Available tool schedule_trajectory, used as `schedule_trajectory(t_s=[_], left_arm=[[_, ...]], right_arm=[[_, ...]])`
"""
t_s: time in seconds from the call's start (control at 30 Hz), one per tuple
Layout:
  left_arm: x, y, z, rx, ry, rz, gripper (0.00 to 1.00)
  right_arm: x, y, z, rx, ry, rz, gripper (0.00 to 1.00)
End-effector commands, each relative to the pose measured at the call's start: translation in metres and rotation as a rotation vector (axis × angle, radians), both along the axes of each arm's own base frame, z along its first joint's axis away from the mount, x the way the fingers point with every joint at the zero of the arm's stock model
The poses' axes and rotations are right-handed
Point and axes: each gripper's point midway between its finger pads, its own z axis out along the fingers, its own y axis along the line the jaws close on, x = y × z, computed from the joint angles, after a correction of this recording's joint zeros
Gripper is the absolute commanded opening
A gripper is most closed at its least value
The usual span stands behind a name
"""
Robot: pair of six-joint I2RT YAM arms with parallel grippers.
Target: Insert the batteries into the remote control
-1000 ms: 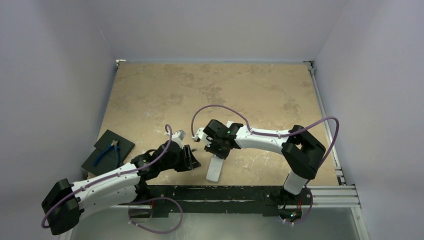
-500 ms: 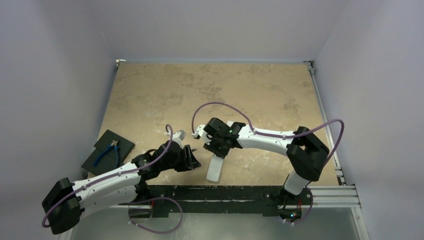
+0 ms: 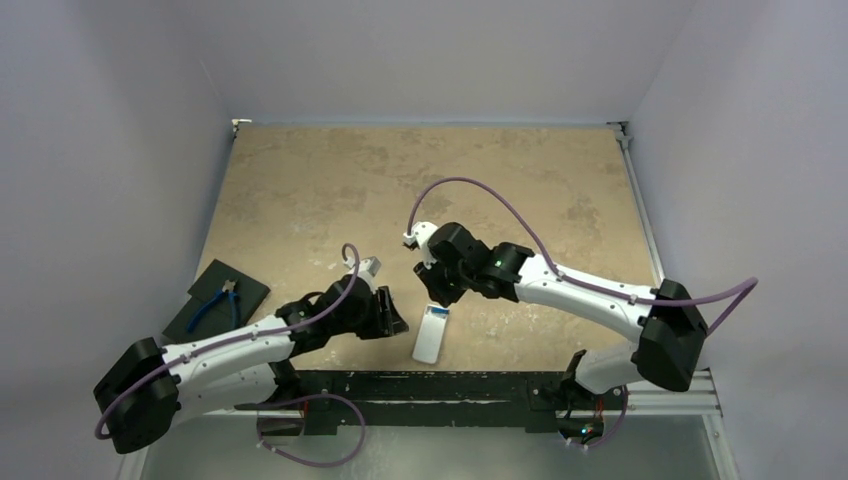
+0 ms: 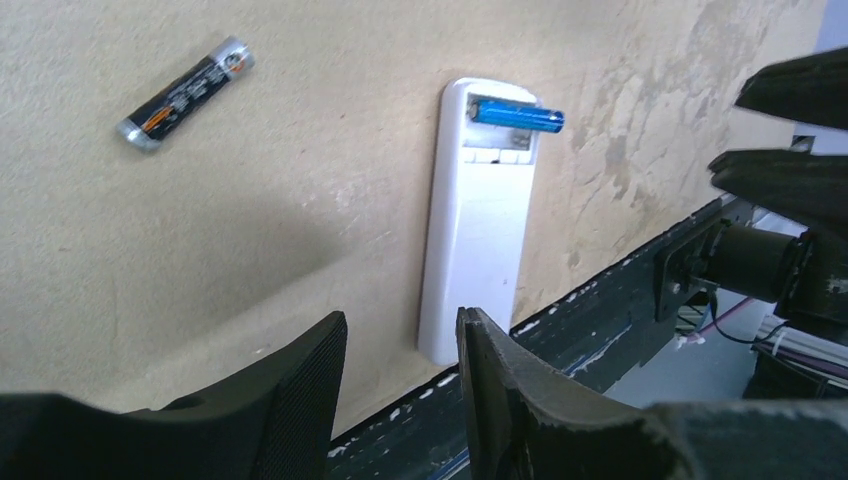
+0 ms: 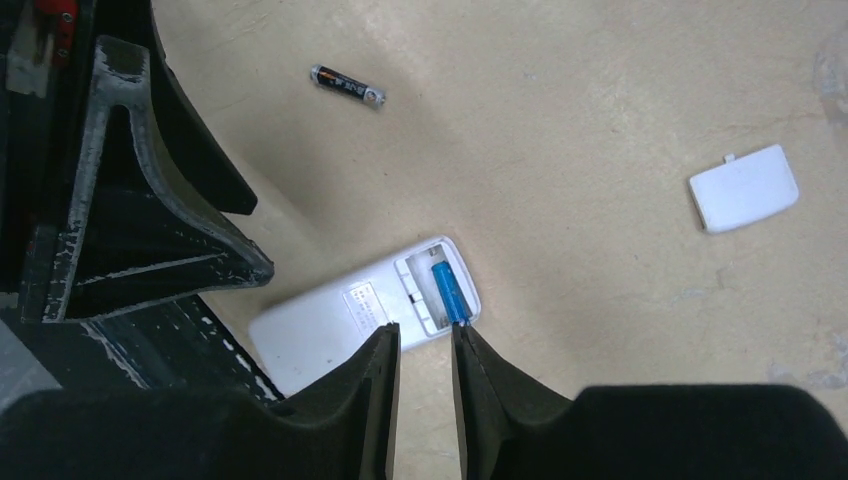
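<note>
1. Top view: mottled tan table (image 3: 350, 180) between lavender walls (image 3: 120, 120); white remote control (image 3: 429, 337) back-up near 6 o'clock; pliers (image 3: 210, 310) on dark pad (image 3: 247, 285) at 8 o'clock; left gripper (image 3: 398, 321), right gripper (image 3: 432, 296) beside remote.
2. Left wrist: left jaws parted, empty; blue battery (image 4: 517, 114) askew in open compartment; black battery (image 4: 185, 92) loose at 10 o'clock.
3. Right wrist only: right jaws narrowly parted, empty; white cover (image 5: 744, 188) at 2 o'clock.

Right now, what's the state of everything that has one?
Remote: face down, compartment open.
Blue battery: in compartment, askew, one end overhanging.
Black battery: loose on table.
Cover: off, lying apart.
Left gripper: open, empty.
Right gripper: narrowly open, empty.
</note>
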Motion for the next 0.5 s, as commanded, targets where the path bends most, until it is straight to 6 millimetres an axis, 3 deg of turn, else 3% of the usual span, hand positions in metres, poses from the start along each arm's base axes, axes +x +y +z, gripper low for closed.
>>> schedule_trajectory(t_s=[0.0, 0.3, 0.47], left_arm=[[0.022, -0.020, 0.032, -0.058, -0.096, -0.029, 0.45], [0.040, -0.032, 0.029, -0.042, -0.105, -0.057, 0.45], [0.053, -0.043, 0.032, -0.058, -0.131, -0.076, 0.45]], right_arm=[[0.001, -0.007, 0.003, 0.055, 0.019, -0.133, 0.32], [0.002, -0.027, 0.001, 0.135, 0.038, -0.352, 0.32], [0.003, -0.036, 0.000, 0.213, 0.044, -0.475, 0.36]])
